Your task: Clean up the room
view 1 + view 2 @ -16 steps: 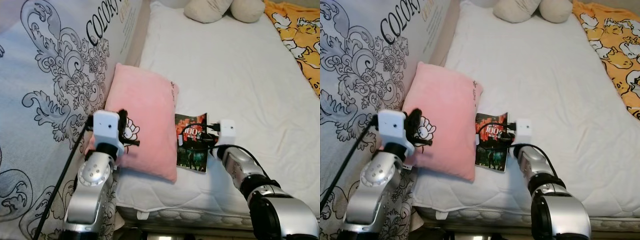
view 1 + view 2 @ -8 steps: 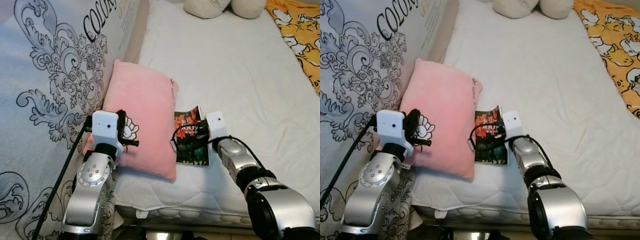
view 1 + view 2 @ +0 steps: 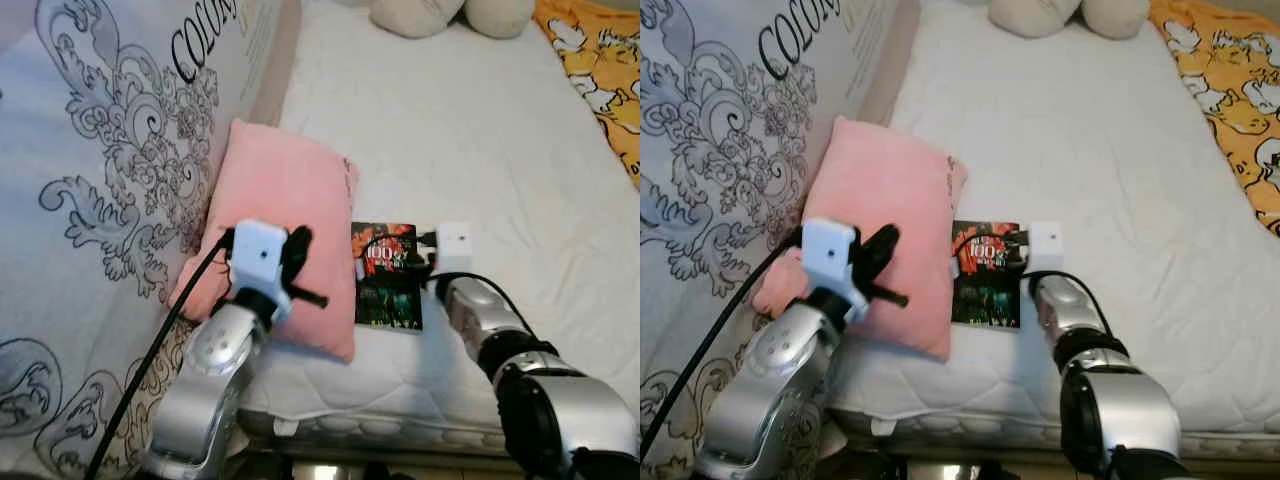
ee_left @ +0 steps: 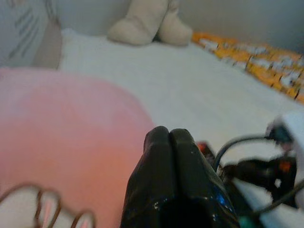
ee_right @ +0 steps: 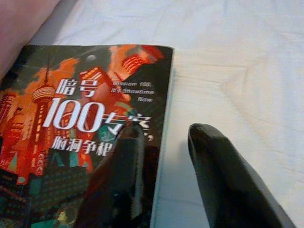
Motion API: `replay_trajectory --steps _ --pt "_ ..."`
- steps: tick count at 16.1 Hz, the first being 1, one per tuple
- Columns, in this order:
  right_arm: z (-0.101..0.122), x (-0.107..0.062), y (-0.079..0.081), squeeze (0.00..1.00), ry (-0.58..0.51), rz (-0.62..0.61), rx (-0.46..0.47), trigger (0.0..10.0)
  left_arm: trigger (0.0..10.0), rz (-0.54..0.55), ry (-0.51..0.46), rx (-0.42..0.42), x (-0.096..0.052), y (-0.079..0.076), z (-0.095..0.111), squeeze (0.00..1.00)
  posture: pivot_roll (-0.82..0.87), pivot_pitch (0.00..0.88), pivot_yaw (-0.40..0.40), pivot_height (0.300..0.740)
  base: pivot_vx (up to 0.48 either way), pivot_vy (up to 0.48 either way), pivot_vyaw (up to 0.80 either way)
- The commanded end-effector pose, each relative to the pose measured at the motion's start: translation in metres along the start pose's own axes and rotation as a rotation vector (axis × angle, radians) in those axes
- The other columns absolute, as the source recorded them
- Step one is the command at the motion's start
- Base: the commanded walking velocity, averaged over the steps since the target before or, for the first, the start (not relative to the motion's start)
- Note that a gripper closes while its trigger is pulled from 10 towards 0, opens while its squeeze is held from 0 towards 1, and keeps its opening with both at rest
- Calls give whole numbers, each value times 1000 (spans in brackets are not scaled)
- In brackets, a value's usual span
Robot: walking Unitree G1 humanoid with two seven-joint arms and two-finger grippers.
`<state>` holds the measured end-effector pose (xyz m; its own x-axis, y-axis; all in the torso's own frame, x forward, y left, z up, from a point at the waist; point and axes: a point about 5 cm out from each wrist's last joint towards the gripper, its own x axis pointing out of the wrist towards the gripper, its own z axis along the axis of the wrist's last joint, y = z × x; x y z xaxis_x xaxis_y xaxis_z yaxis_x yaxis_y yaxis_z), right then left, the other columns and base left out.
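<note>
A book [image 3: 388,292] with a dark cover, red-orange art and a large "100" lies flat on the white mattress [image 3: 450,130], just beside a pink pillow [image 3: 280,215]. My right gripper [image 5: 166,130] is open at the book's right edge. One finger [image 5: 118,175] rests over the cover, the other [image 5: 223,175] over the sheet. My left gripper [image 4: 168,137] is shut on nothing and hovers over the pillow's near end, its black fingers [image 3: 298,245] pointing toward the book.
A large patterned grey cushion [image 3: 100,150] leans along the left side of the bed. A cream plush toy [image 3: 450,15] sits at the far end, and an orange printed blanket [image 3: 600,70] lies at the far right. The mattress's front edge [image 3: 400,420] is close below my arms.
The book has turned from tilted to square with the bed edge. My right wrist has drawn slightly right. My left arm has swung right, over the pillow's near end.
</note>
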<state>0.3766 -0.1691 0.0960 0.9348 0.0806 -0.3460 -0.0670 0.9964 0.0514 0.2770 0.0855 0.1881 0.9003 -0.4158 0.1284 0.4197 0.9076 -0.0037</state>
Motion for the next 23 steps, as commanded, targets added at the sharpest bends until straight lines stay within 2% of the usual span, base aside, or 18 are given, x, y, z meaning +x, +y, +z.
replay_trajectory --steps 1,2,5,7,8,9,10,11,12,14,15,16,17,18,19,21,23 --pt "-6 -2 -5 1000 14 -8 12 10000 10000 -24 -23 -17 4 -5 6 0 447 132 -42 740 0 0 0" --pt "-3 -2 -6 1000 -4 -10 -32 10000 10000 -34 -30 -15 9 -4 5 0 430 92 -48 740 0 0 0" --pt "12 -4 -9 1000 -166 -18 -7 10000 10000 -37 -6 73 9 5 -8 0 417 22 -80 740 0 0 0" --pt "0 -15 -17 1000 -279 -77 -74 10000 10000 37 9 90 4 22 -18 0 387 0 -91 740 0 0 0" --pt "-22 -29 -24 1000 -305 -150 -63 10000 10000 121 77 73 0 40 -35 0 325 0 -85 740 0 0 0" --pt "-52 -53 -25 1000 -335 -206 -40 10000 10000 209 153 55 -8 60 -61 1000 301 0 -83 740 0 0 0" --pt "-68 -66 -19 1000 -336 -178 -31 10000 10000 262 199 97 -12 69 -76 1000 276 0 -76 740 0 0 0" --pt "-75 -71 -17 733 -329 -168 -3 10000 10000 282 220 95 -13 72 -82 1000 264 0 -73 740 0 0 0" --pt "-81 -74 -18 0 -317 -170 19 10000 10000 307 232 90 -14 73 -89 1000 235 0 -64 740 0 0 0" --pt "-75 -74 -19 0 -324 -180 23 10000 10000 320 207 50 -10 68 -92 1000 214 0 -59 740 0 -240 0" --pt "-63 -71 -18 0 -346 -169 10 10000 10000 286 163 59 0 60 -87 1000 199 0 -56 740 0 -480 0" --pt "-52 -68 -19 404 -364 -185 -7 10000 10000 280 119 70 7 57 -84 1000 195 0 -55 740 0 -480 0" --pt "-50 -68 -22 1000 -376 -200 -28 10000 10000 282 98 74 7 57 -82 1000 198 0 -55 740 0 -480 0" --pt "-49 -68 -23 1000 -375 -200 -30 10000 10000 286 90 76 7 57 -81 1000 198 0 -55 740 0 -480 0" --pt "-57 -69 -22 1000 -342 -166 -5 10000 10000 296 64 36 5 58 -79 1000 208 0 -56 740 0 -472 0" --pt "-62 -72 -18 1000 -331 -141 -6 10000 10000 278 42 88 4 58 -75 1000 214 0 -56 740 0 -442 0" --pt "-65 -72 -13 1000 -318 -138 -11 10000 10000 273 20 73 5 57 -75 1000 224 0 -49 740 0 -441 0"
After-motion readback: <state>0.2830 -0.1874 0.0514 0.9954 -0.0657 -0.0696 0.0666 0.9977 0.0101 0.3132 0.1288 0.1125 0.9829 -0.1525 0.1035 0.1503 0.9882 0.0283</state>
